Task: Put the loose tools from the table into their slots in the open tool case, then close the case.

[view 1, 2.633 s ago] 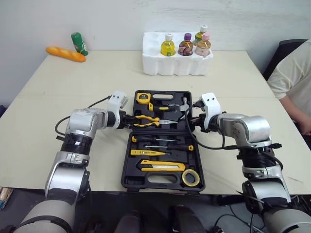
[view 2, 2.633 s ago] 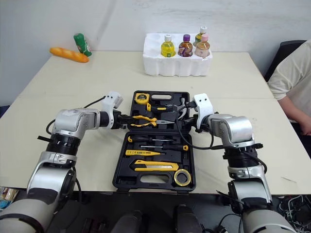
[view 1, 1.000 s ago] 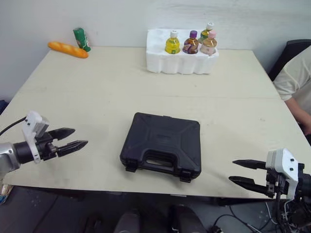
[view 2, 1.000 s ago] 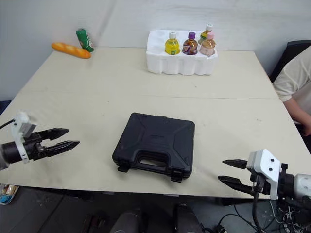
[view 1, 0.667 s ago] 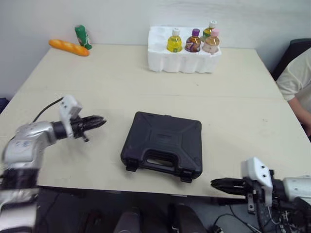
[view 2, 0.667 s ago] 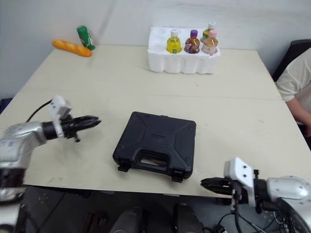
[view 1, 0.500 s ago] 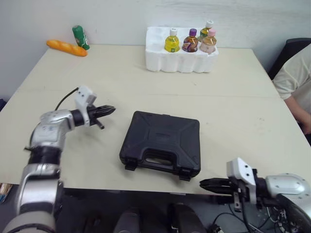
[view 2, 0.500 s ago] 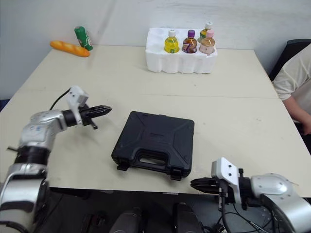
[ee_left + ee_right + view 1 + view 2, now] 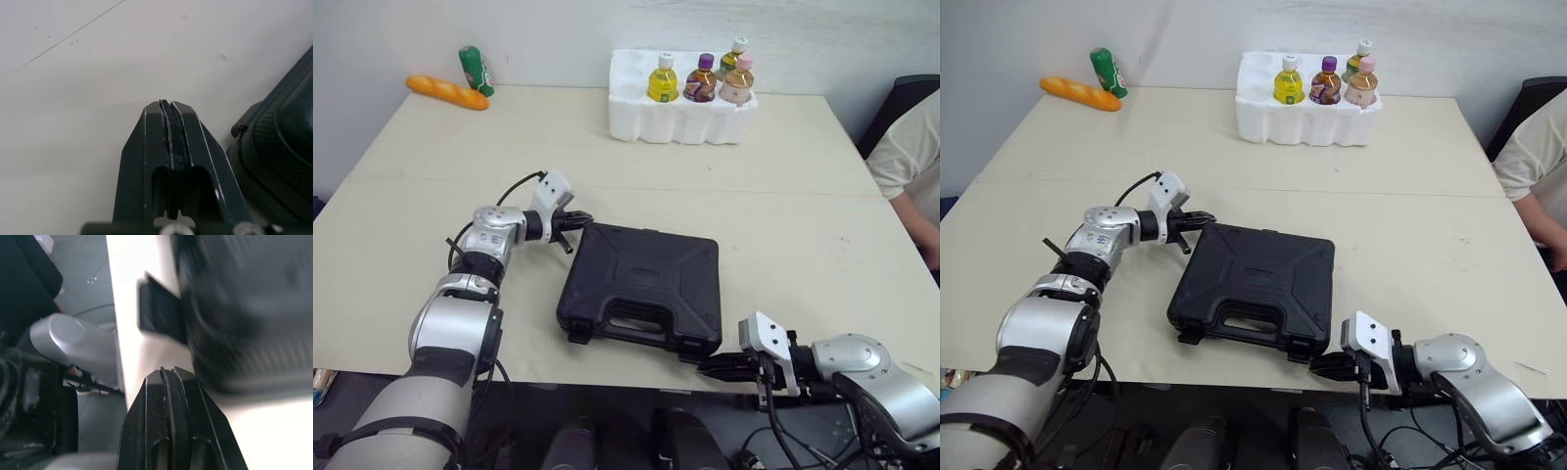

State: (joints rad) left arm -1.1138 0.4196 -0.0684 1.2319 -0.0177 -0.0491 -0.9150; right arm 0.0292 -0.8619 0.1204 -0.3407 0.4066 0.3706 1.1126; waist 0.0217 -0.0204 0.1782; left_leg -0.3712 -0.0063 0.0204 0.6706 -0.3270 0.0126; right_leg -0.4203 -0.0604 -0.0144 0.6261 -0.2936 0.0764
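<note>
While left tool (image 9: 581,220) and right tool (image 9: 707,368) sit closed, the black tool case (image 9: 641,284) lies shut, seemingly unlatched.

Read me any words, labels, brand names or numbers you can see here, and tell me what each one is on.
No text here can be read.
Bottles in the foam tray: labels too small to read.
Green container at the table's far left: print too small to read.
Tool case, closed lid: no lettering visible.
</note>
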